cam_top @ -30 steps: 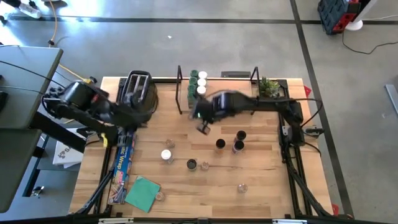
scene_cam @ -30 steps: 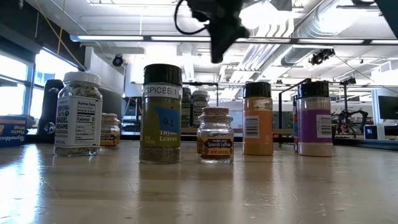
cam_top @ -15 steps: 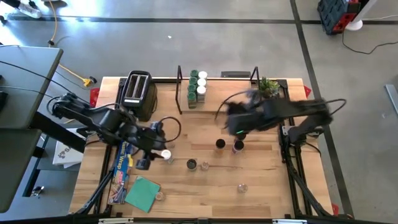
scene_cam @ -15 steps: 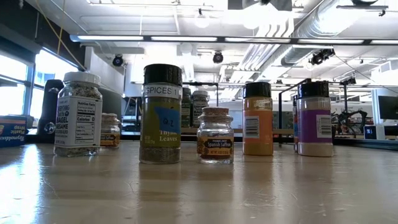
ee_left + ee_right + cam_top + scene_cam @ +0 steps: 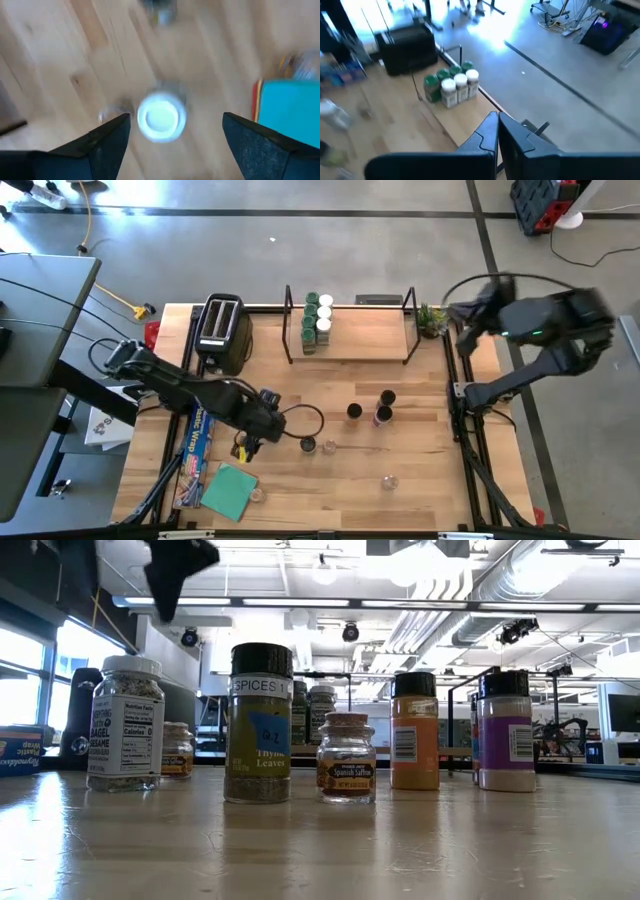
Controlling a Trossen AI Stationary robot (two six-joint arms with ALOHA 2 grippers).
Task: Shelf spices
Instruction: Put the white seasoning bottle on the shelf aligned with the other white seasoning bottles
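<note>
- The left claw [image 5: 250, 442], a second ago back beside the toaster [image 5: 221, 328], now reaches out over the middle of the table [image 5: 420, 480], fingers spread above the white-capped jar [image 5: 161, 116].
- That jar is now hidden under the left arm in the high view.
- The right claw [image 5: 498, 131], earlier hovering in front of the shelf [image 5: 360, 340], is now pulled back past the table's right edge, near the plant [image 5: 432, 318], fingers together.
- In the low view, a dark claw [image 5: 178, 565] now shows at the upper left instead of top centre.
</note>
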